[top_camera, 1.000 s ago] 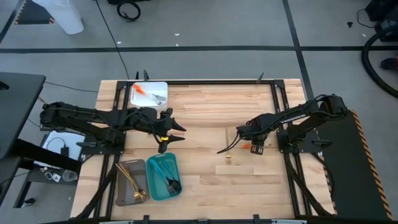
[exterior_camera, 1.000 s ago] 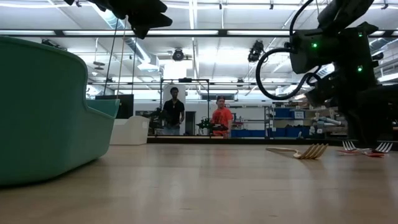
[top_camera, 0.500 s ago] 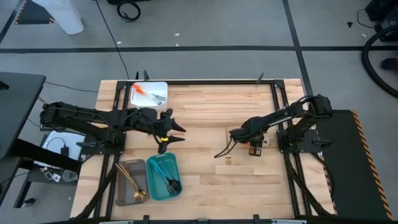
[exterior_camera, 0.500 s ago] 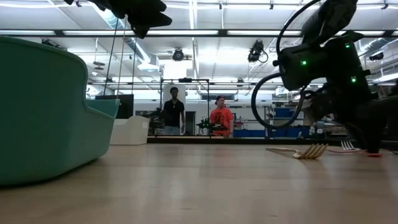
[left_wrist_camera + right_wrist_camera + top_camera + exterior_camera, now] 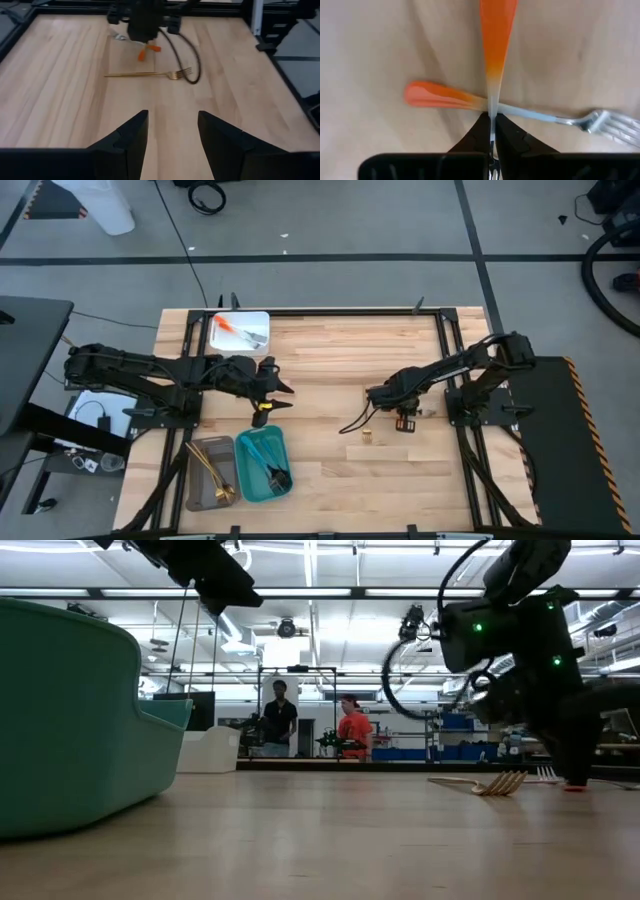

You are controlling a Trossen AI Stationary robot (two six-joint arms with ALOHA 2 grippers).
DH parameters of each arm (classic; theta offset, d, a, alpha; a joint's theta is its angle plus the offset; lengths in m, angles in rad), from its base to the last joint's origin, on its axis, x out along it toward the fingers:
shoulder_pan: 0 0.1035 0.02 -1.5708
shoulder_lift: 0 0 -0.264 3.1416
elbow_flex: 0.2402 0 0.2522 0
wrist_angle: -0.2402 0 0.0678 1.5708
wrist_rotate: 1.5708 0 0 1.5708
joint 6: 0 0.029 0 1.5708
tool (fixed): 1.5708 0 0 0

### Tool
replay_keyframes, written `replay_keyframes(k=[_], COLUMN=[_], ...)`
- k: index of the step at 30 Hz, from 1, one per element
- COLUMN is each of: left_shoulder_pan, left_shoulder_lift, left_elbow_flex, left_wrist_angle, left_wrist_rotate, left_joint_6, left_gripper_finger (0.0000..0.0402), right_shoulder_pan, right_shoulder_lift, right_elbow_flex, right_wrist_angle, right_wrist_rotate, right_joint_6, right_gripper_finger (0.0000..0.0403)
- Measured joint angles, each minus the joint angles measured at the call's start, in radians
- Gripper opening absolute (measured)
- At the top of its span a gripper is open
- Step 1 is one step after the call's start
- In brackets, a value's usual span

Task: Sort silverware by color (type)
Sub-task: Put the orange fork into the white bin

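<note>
The wooden tabletop (image 5: 320,370) carries three trays on the left arm's side: a white tray (image 5: 242,330) at the far edge holding an orange-handled piece, and, at the near edge, a grey tray (image 5: 208,475) with gold pieces beside a teal tray (image 5: 262,465) with teal and dark pieces.

The left gripper (image 5: 170,145) hovers above the tabletop between the white tray and the two near trays, its fingers partly open and holding nothing.

The right gripper (image 5: 491,132) is down at the tabletop on the right side. Its fingers are pinched together on the pale metal neck of an orange-handled utensil (image 5: 497,30), whose handle runs straight out ahead of the fingers, in line with the arm's reach. A second orange-handled fork (image 5: 520,110) lies flat underneath and crosses it nearly at right angles, just ahead of the fingertips — the two appear to touch where they cross. Lifting the held piece straight up looks like the way to avoid dragging the fork below.

A gold fork (image 5: 150,74) lies just beside this pair, toward the middle of the tabletop, its long axis across the left arm's line of sight. The right arm is much the nearer to it.

No brand, label or readable writing shows on any piece.
</note>
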Motion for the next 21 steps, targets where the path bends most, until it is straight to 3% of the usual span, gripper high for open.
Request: replay_keyframes(k=[11,21], left_shoulder_pan=[-0.001,-0.011], left_shoulder_lift=[0.006,0.088], left_elbow_flex=[0.001,0.002], left_wrist_angle=[0.005,0.029], left_wrist_rotate=[-0.041,-0.062], left_joint_6=[-0.034,-0.041], left_gripper_finger=[0.0180,0.0180], right_shoulder_pan=[-0.005,-0.012], right_shoulder_lift=[-0.085,-0.145], right_elbow_flex=[0.000,0.001], right_wrist_angle=[0.132,0.322], right_wrist_rotate=[-0.119,-0.100], right_joint_6=[0.057,0.160], right_gripper_finger=[0.0016,0.0016])
